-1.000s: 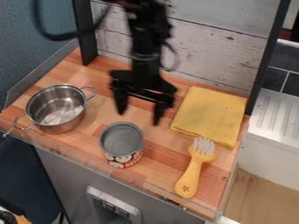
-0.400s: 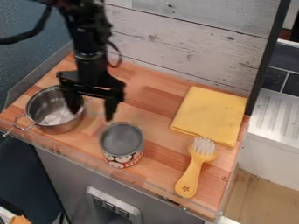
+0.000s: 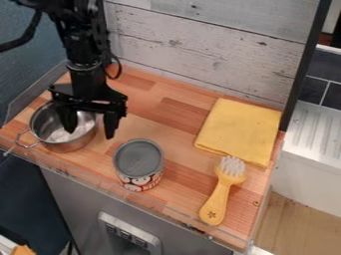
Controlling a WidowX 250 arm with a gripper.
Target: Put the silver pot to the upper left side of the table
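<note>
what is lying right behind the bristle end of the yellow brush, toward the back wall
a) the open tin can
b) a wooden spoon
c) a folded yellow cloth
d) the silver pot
c, since the folded yellow cloth lies flat on the table between the bristles of the brush and the back wall.
</note>
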